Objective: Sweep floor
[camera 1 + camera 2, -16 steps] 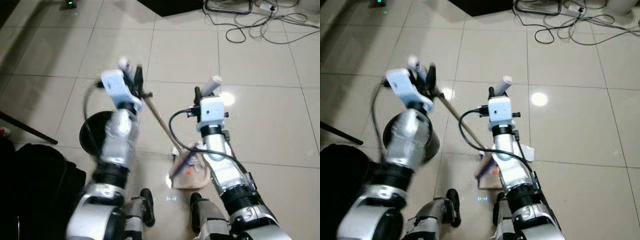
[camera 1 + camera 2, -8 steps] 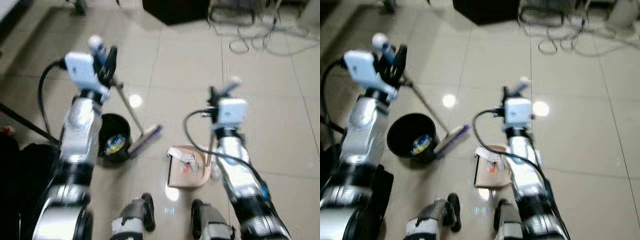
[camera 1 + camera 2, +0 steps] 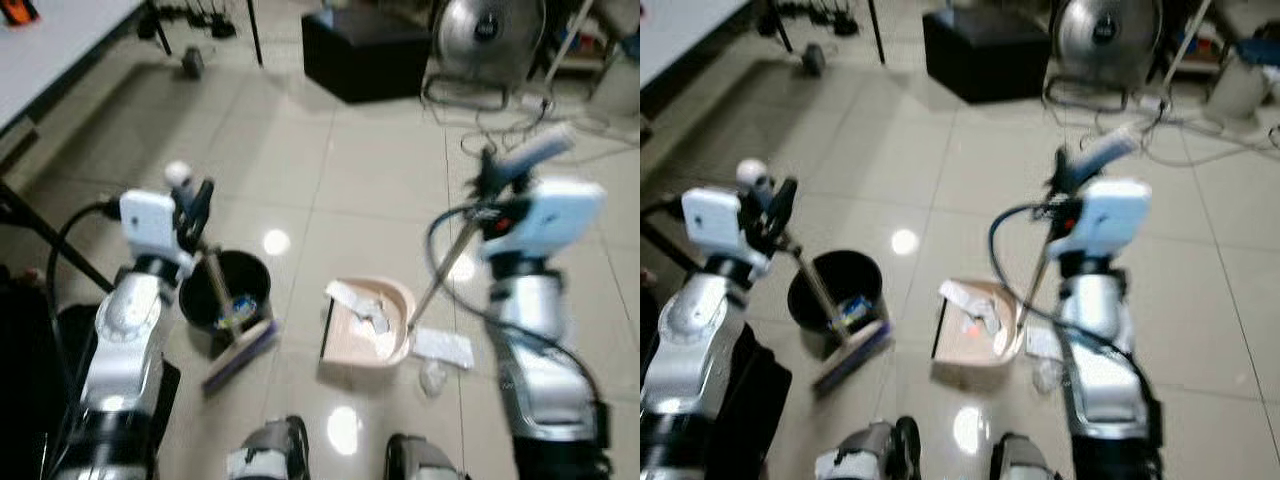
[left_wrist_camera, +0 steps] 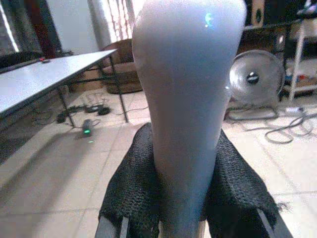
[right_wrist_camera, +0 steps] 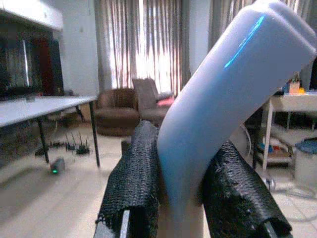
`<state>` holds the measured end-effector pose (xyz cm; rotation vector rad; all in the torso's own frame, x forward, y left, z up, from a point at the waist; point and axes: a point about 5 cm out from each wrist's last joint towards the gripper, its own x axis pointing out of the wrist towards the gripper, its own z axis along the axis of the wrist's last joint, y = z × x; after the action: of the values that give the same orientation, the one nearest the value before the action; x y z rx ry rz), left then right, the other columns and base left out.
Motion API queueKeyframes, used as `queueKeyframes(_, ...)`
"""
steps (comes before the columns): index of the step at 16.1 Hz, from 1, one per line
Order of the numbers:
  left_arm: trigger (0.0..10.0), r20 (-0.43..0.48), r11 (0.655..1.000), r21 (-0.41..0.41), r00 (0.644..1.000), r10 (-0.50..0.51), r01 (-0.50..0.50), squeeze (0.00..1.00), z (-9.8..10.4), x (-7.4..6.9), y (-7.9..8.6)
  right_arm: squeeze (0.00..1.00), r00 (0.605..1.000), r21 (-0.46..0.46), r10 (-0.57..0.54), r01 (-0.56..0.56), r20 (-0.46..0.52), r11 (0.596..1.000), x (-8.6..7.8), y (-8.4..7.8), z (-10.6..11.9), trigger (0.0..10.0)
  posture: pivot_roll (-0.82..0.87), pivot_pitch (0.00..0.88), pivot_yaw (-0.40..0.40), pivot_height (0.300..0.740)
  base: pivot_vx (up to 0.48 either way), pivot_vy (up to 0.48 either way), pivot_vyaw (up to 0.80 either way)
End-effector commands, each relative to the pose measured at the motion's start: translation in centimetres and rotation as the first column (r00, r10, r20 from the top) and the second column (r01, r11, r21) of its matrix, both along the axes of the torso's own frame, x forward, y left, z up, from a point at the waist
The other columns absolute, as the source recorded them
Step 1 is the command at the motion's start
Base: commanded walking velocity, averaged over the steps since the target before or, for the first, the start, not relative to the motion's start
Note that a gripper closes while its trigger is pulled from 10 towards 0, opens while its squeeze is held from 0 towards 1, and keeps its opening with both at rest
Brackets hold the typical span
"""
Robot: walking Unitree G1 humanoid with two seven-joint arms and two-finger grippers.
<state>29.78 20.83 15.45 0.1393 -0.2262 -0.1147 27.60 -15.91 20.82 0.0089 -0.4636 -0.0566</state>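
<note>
My left gripper (image 3: 192,205) is shut on the top of the broom handle (image 4: 185,89), a pale rounded grip between the black fingers (image 4: 131,188). The stick slants down past a black bin (image 3: 250,275) to the purple broom head (image 3: 240,350) on the tiles beside it. My right gripper (image 3: 497,178) is shut on the bent grey grip (image 5: 228,84) of the dustpan's long handle (image 3: 435,275). The pink dustpan (image 3: 400,300) is held off the floor between my arms with crumpled paper (image 3: 362,305) inside. A flat paper (image 3: 443,347) and a small wad (image 3: 432,377) lie right of it.
A black box (image 3: 365,50), a fan (image 3: 485,28) and loose cables (image 3: 560,115) stand at the back. A grey table (image 3: 50,45) is at far left with its legs reaching the floor. A black bag (image 3: 30,370) lies by my left side. My feet (image 3: 270,455) show at the bottom.
The whole view has tilted up and back. The broom head has swung left from the dustpan to beside the bin. My right arm has risen, and the dustpan is now open to view.
</note>
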Motion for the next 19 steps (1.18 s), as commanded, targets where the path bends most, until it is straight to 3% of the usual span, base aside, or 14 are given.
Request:
queueKeyframes(1,10.0,-0.011,0.998,0.026,0.998,0.055,-0.054,0.00,0.6,-0.6,0.8,0.00,0.998,0.045,0.011,-0.014,0.068,0.999,-0.6,-0.5,2.7,10.0,-0.03,0.064,0.069,0.740,0.000,0.000,0.00)
queueKeyframes(5,10.0,-0.057,0.997,0.065,0.998,0.040,-0.036,0.00,0.4,-2.8,0.5,0.00,0.982,0.141,0.139,-0.157,0.130,0.977,-0.4,-0.4,8.0,10.0,-0.04,0.055,0.067,0.740,0.000,0.000,0.00)
queueKeyframes(8,10.0,-0.033,0.997,0.060,0.998,0.050,-0.048,0.00,0.8,-3.5,0.0,0.00,0.968,0.136,0.196,-0.218,0.159,0.966,0.4,0.0,10.6,10.0,-0.02,0.045,0.052,0.740,0.000,0.000,0.36)
queueKeyframes(13,10.0,-0.041,0.997,0.064,0.998,0.052,-0.050,0.00,1.0,-4.2,-0.6,0.00,0.964,0.200,0.228,-0.253,0.139,0.947,1.1,-0.2,11.1,10.0,0.00,0.025,0.037,0.740,0.298,0.000,0.80)
queueKeyframes(19,10.0,-0.054,0.995,0.088,0.998,0.042,-0.037,0.00,1.2,-4.0,-0.6,0.00,0.979,0.313,0.154,-0.190,0.137,0.931,1.2,-2.0,10.5,10.0,0.00,0.017,0.050,0.740,0.341,0.000,0.00)
